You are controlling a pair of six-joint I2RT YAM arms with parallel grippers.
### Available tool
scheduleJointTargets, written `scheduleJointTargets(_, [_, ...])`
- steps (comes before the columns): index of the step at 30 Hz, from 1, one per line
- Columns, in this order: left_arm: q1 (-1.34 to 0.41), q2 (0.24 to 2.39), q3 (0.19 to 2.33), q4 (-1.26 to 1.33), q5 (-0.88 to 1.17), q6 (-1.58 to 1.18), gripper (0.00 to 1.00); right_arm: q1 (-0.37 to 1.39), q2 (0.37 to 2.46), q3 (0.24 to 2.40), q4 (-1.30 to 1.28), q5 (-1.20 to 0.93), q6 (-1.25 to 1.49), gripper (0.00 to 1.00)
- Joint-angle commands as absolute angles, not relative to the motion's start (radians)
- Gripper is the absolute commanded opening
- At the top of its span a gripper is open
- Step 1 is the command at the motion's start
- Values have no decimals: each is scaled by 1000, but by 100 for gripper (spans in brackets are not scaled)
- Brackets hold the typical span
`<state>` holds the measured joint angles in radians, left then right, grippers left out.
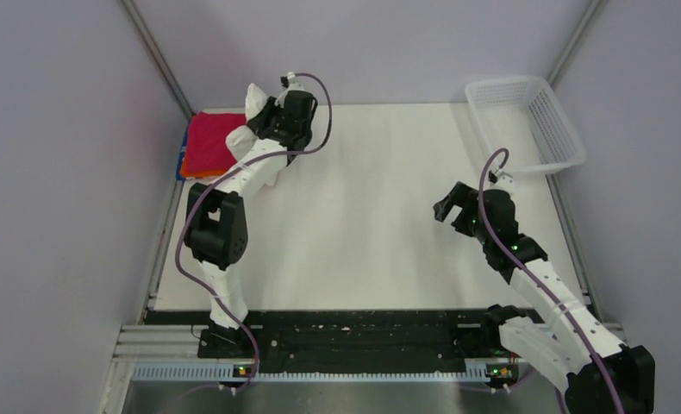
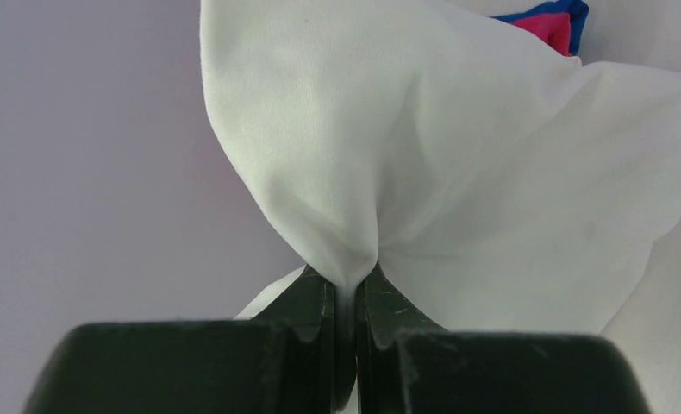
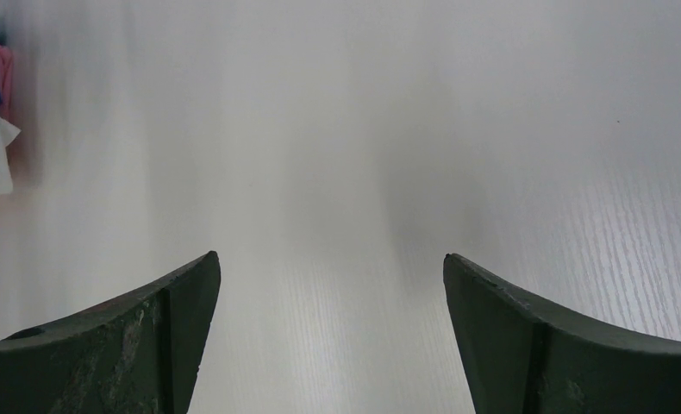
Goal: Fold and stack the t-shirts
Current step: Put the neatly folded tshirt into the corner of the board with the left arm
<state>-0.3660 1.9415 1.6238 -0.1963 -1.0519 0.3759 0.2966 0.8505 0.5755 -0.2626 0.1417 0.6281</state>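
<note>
Step in hand looks like stacking: left gripper (image 2: 347,278) jaws pinched tight on a bunched fold of the white shirt (image 2: 458,172), held up at far left, just right of the stack (image 1: 212,145) (crimson on top). Right gripper (image 3: 330,276) is wide open and empty, over the table (image 1: 363,216) at right, well apart. Next move probably: shift left over the stack, lower, release flat without bunching.

Top view: even, soft overhead light; counter (image 1: 363,216) bright white, near blown out; shadows faint. Left wrist: shirt (image 2: 458,172) fills middle and right of frame, bright, gentle grey shading in folds; left tool (image 2: 347,302) dark, close, soft-edged. Right wrist: broad dim shadow band down counter middle; grain sharp at right, far left smeared; right tool (image 3: 329,259) underexposed.
</note>
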Motion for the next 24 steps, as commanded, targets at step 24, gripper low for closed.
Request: scheduleJointTargets(24, [-179,1901,1808,-260,-799,248,0,285,894,584,-262,163,606,99])
